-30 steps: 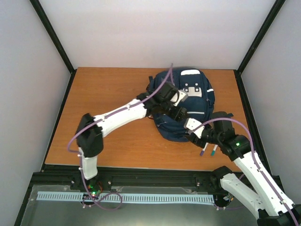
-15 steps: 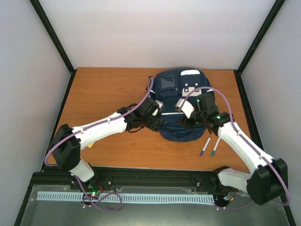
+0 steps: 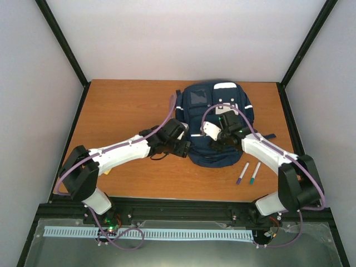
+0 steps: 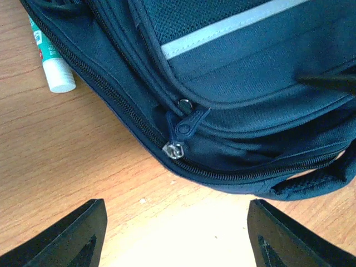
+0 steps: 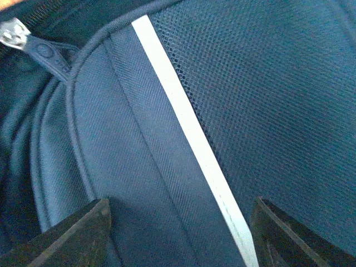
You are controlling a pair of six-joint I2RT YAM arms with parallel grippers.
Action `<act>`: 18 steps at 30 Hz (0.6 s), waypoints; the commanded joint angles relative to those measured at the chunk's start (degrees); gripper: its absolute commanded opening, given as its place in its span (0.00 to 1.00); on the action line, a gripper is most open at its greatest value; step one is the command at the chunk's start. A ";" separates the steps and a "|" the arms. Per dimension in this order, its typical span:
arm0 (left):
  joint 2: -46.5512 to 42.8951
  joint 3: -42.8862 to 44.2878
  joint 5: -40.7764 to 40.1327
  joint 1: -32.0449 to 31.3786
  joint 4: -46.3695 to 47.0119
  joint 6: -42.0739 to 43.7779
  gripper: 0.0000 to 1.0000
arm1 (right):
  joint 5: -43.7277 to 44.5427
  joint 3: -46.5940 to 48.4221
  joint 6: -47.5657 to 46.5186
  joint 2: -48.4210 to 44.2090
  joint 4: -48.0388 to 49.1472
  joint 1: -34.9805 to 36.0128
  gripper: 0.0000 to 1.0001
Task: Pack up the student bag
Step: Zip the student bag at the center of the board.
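Observation:
The student bag [image 3: 218,111] is navy blue with white stripes and lies flat at the back right of the table. My left gripper [image 3: 182,148] is open and empty, low over the wood at the bag's near-left edge. In the left wrist view [image 4: 175,245] a silver zipper pull [image 4: 176,149] on the bag [image 4: 250,83] lies just ahead of the open jaws. My right gripper [image 3: 219,140] hovers open and empty over the bag's front pocket. In the right wrist view [image 5: 178,236] the jaws straddle a white stripe [image 5: 183,133], with the same zipper pull [image 5: 16,34] at the top left.
Two pens, one purple-tipped [image 3: 242,173] and one green-tipped [image 3: 255,173], lie on the wood near the bag's front right. A green tube with a white cap [image 4: 53,67] lies against the bag's left side. Black frame posts and grey walls surround the table.
My left gripper came off the top of the bag and down to its near-left edge. My right gripper moved down over the bag's front.

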 commanded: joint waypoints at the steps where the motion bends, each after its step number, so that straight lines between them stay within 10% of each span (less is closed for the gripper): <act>1: 1.81 0.57 0.40 0.85 4.14 -2.50 0.71 | 8.50 1.77 -2.40 5.82 4.26 3.41 0.71; 10: 4.25 1.40 0.34 1.75 4.85 -3.98 0.66 | 18.94 5.22 1.95 8.58 9.16 7.22 0.53; 18: 3.94 0.43 -0.79 2.11 4.56 -3.79 0.64 | 8.09 4.81 -2.50 4.06 -0.32 9.54 0.76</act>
